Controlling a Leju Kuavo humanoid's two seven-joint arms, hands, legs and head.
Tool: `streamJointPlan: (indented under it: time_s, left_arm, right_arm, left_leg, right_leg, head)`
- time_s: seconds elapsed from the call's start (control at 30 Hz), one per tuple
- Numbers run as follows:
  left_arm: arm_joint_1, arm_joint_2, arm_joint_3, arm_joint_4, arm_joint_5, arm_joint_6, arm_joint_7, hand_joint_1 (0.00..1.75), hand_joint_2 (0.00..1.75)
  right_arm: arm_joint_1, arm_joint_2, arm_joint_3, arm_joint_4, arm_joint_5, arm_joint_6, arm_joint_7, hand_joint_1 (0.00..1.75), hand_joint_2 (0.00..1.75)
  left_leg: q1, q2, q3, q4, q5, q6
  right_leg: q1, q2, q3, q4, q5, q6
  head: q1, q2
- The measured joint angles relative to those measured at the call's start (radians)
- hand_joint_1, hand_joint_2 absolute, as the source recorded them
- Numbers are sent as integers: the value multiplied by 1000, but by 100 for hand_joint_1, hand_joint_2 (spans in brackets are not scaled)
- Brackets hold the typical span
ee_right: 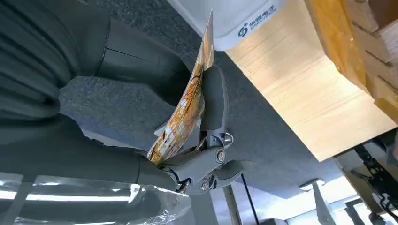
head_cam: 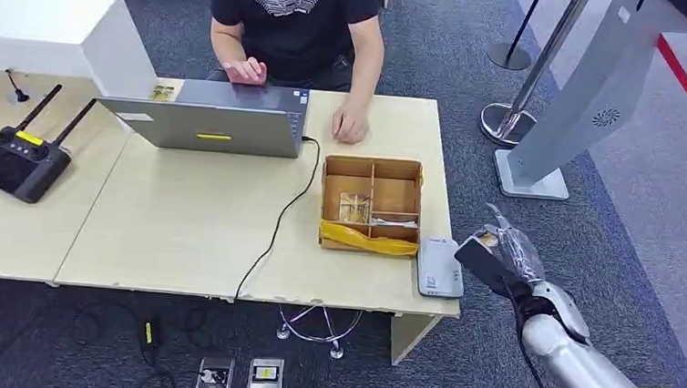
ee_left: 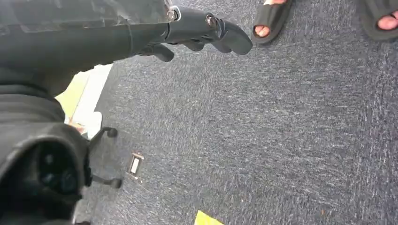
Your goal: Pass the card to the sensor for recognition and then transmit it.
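The card point(ee_right: 185, 108) is pinched in the right hand point(head_cam: 500, 255) just beside the sensor point(head_cam: 438, 266) at the counter point(head_cam: 191, 229) edge, evidently angled for presentation to it.

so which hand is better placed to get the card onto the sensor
The right hand. It already holds the card just off the table's corner, beside the white sensor. The left hand hangs over the carpet, holding nothing.
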Motion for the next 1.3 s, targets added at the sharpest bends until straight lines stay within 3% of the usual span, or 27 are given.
streamJointPlan:
  time_s: [0.57, 1.3]
  left_arm:
    - [0, -3, 0, -1, -18, -11, -19, 0, 0]
    - [-1, 4, 0, -2, -21, -19, -14, 0, 0]
  right_arm:
    - [81, -13, 39, -215, 18, -31, 49, 175, 175]
    - [92, 8, 74, -225, 7, 0, 157, 175, 175]
  left_leg:
    - [0, 0, 0, 0, 0, 0]
    - [0, 0, 0, 0, 0, 0]
  right_leg:
    - [0, 1, 0, 0, 0, 0]
    - [0, 0, 0, 0, 0, 0]
  head:
    - [0, 0]
    - [0, 0]
